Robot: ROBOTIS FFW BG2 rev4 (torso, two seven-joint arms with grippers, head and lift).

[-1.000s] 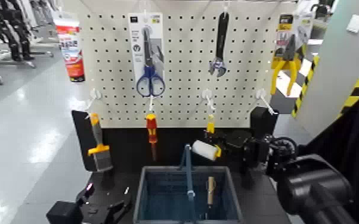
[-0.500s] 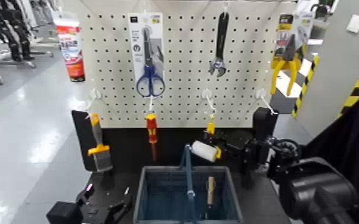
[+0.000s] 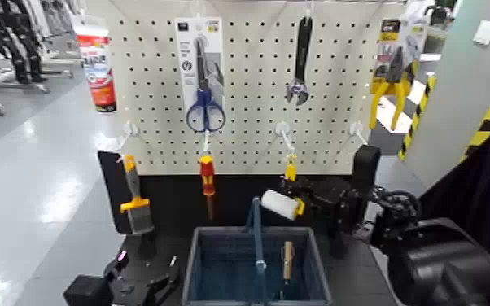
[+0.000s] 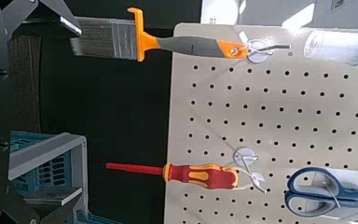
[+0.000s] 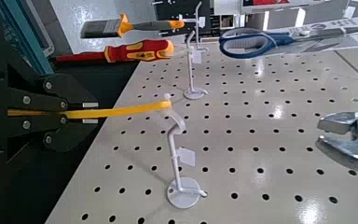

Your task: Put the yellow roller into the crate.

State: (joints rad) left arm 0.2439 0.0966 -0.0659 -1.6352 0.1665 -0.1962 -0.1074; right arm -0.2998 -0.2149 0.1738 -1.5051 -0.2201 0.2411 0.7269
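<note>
One yellow roller (image 3: 282, 205) is in view – a small paint roller with a fluffy white sleeve and a short yellow handle. It hangs tilted in the air, just above the far right corner of the crate (image 3: 255, 267), in front of the white pegboard (image 3: 248, 81). The right gripper (image 3: 303, 198) is closed on the yellow handle, reaching in from the right; in the right wrist view the handle shows as a thin yellow bar (image 5: 93, 111) pinched between the black fingers.

There is one crate, grey-blue with slatted sides and a blue bar handle down its middle. One wooden-handled tool (image 3: 287, 259) already lies inside it, on the right side.

On the pegboard hang one pair of blue scissors (image 3: 205, 110) in a pack, one black wrench (image 3: 299, 65), one pair of yellow pliers (image 3: 390, 89) and one red and white tube (image 3: 95, 69). Lower down hang one paintbrush (image 3: 135, 203) with a yellow collar and one red and yellow screwdriver (image 3: 207, 183).

The left gripper (image 3: 146, 285) waits low down, near the left of the crate – its claw is wide open.
</note>
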